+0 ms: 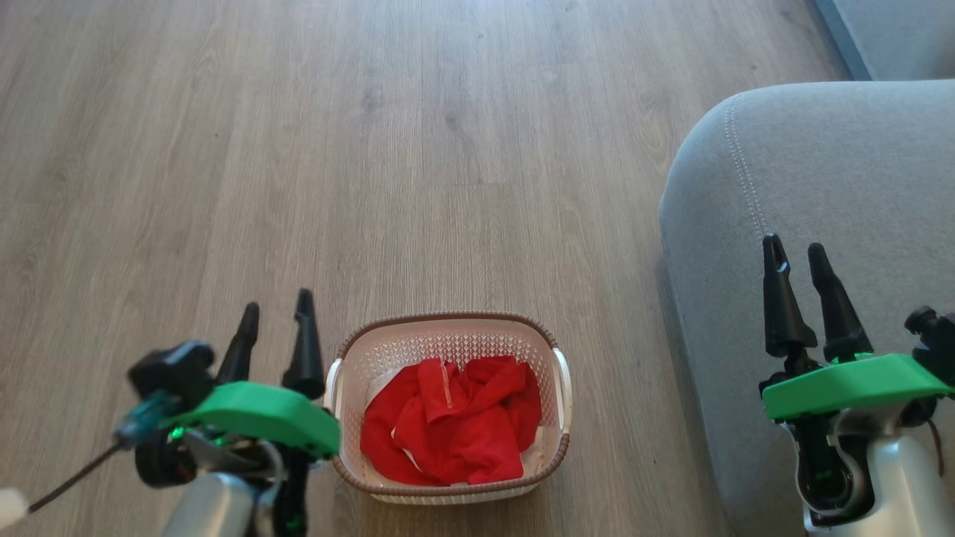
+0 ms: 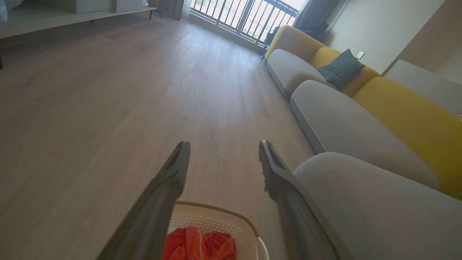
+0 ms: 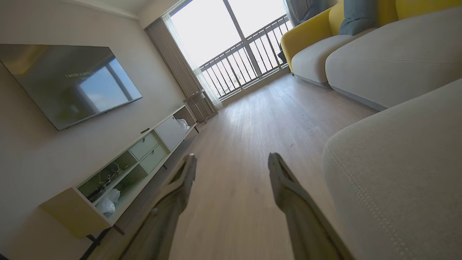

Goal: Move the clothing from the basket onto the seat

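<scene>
the clothing (image 1: 451, 418) is bunched in the basket (image 1: 448, 319) on the floor (image 1: 298, 149) beside the seat (image 1: 821, 164), left end effector (image 1: 276, 307) and right end effector (image 1: 794, 250) both spread and empty, so a sloppy pinch could probably hook the basket too.

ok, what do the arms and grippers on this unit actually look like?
Both match. Left gripper and right gripper: two long black tapered fingers, bright green cover, silver-grey forearm. Left wrist adds a teal fitting and a thin dark rod; right wrist has a thin dark cable.
</scene>
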Motion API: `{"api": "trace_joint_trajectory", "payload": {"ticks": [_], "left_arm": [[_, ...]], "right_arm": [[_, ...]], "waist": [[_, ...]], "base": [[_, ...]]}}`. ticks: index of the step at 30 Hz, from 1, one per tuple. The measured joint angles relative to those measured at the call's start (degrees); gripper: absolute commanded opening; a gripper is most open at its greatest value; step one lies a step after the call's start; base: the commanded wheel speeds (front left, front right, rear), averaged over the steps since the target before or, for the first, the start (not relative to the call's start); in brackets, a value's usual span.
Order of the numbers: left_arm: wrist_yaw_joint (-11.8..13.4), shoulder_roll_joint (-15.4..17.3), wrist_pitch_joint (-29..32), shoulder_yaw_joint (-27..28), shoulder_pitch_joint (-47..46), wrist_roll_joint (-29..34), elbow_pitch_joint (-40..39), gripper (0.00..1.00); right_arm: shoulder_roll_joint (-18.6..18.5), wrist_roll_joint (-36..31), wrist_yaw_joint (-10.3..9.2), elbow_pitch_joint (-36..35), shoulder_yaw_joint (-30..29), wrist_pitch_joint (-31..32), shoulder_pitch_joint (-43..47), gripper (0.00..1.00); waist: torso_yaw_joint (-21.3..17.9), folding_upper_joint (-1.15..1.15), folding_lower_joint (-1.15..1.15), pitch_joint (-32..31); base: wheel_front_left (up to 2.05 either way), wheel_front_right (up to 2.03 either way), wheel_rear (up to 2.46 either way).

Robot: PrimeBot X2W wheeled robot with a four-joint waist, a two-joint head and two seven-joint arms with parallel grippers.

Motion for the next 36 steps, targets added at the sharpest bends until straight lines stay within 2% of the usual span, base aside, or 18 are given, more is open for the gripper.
{"api": "trace_joint_trajectory", "payload": {"ticks": [5,11,15,19,24,27,29,34,36], "left_arm": [[8.0,4.1,-0.7,-9.5,-3.2,4.3,0.6,1.0],[16.3,6.7,-1.6,-17.4,-6.2,6.4,1.2,1.0],[22.2,7.0,-2.3,-18.7,-6.8,6.7,-0.6,1.0],[25.9,7.8,-3.2,-19.3,-7.5,9.4,-2.7,1.0],[31.0,8.4,-4.3,-21.0,-8.9,13.3,-5.6,1.0],[33.4,9.1,-4.8,-22.7,-8.9,15.3,-7.5,1.0],[33.9,9.2,-5.1,-23.2,-8.9,15.9,-7.8,1.0],[34.1,9.3,-5.8,-24.6,-9.0,17.3,-8.0,1.0],[33.0,8.4,-6.0,-23.6,-8.8,16.7,-8.0,1.0]], "right_arm": [[0.0,-4.0,0.0,-0.9,0.2,-0.8,-0.4,1.0],[0.0,-8.0,0.0,-1.0,1.0,-1.8,-0.4,1.0],[0.0,-10.5,0.0,-1.3,1.1,-2.6,-0.4,1.0],[0.0,-10.4,0.0,-1.7,-0.1,-3.1,-1.1,1.0],[0.0,-13.5,0.0,-2.8,0.0,-4.1,-1.1,1.0],[0.0,-16.2,0.0,-3.7,-0.1,-4.7,-1.2,1.0],[0.0,-17.3,0.0,-4.1,-0.2,-5.2,-1.3,1.0],[-0.1,-18.2,0.0,-4.0,-2.6,-6.1,-1.9,1.0],[-0.1,-20.2,0.0,-4.1,-2.1,-6.4,-2.2,1.0]], "waist": [[-0.2,0.0,0.0,0.1],[-0.4,0.0,0.0,0.0],[-0.4,0.0,0.0,0.0],[-0.4,0.0,0.0,-0.1],[-0.4,0.0,0.0,-0.1],[-0.2,0.0,0.0,-0.1],[-0.2,0.0,0.0,0.0],[0.0,0.0,0.0,0.2],[0.1,0.0,0.0,0.3]], "base": [[0.0,0.0,0.0],[0.0,0.0,0.0],[0.0,0.0,0.0],[0.0,0.0,0.0],[0.0,0.0,0.0],[0.0,0.0,0.0],[0.0,0.0,0.0],[0.0,0.0,0.0],[0.0,0.0,0.0]]}}
